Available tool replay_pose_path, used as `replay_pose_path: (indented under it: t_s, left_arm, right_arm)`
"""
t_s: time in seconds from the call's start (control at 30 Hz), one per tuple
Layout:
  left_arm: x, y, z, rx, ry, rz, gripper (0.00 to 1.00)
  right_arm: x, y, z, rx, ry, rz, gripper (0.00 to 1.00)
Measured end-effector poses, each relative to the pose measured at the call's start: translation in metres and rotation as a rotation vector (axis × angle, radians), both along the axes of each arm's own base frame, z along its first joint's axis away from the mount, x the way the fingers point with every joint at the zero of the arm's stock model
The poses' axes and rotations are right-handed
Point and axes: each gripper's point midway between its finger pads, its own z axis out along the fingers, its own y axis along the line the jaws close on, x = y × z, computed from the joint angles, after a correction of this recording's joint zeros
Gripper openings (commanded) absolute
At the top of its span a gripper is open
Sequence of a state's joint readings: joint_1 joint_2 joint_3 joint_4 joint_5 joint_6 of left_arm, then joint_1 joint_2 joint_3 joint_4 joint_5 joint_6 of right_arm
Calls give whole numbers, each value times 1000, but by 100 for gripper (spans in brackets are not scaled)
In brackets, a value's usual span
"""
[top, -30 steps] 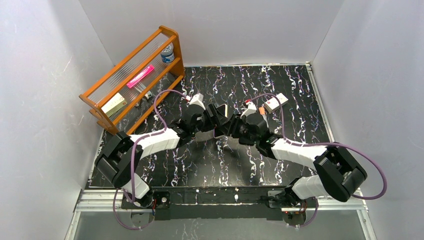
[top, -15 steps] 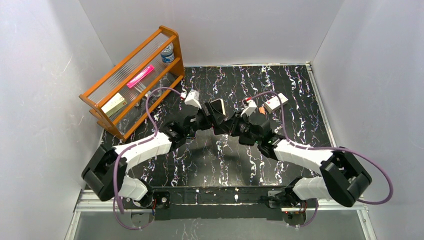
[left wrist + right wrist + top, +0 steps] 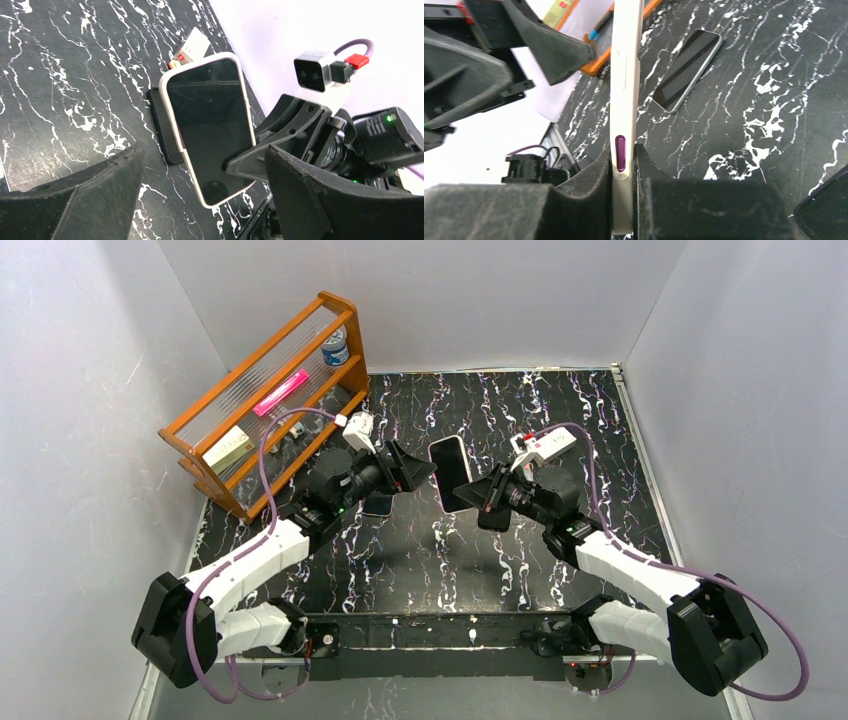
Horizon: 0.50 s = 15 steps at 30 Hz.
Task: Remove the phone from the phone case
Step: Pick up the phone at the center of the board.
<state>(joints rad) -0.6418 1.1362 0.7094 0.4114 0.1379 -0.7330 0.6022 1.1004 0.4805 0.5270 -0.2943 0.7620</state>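
Overhead first: the right gripper (image 3: 472, 496) is clamped on the lower end of the phone (image 3: 450, 465), which it holds up over mid-table, pale rim showing. The left gripper (image 3: 413, 469) stands just beside it, spread wide and touching nothing. A second dark handset (image 3: 378, 505) lies flat under the left wrist. A wooden shelf (image 3: 262, 405) fills the far-left corner and a white box (image 3: 552, 443) sits behind the right arm. Open table (image 3: 600, 410) runs from the box to the right wall.

Left wrist view adds the phone's dark screen (image 3: 210, 130), tilted. A black slab (image 3: 161, 125) lies flat behind it, near the box.

Right wrist view gives the edge only: the cream case (image 3: 625, 75) stands upright between the pads (image 3: 589, 185), with a purple side button (image 3: 620, 152) just above them. The handset shows a silver rim here, well apart from the grip.
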Motion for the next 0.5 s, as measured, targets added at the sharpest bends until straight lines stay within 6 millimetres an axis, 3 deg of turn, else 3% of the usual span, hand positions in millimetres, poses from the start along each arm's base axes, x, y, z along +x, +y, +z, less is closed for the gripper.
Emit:
replay_pose_path:
  t_s: [0.27, 0.5]
  left_arm:
    - [-15, -2, 18, -101, -10, -147, 78]
    - [-30, -17, 30, -176, 1, -270, 58]
  right_arm:
    - [-12, -2, 40, 139, -44, 123, 1]
    - [-33, 7, 57, 213, -54, 259, 1]
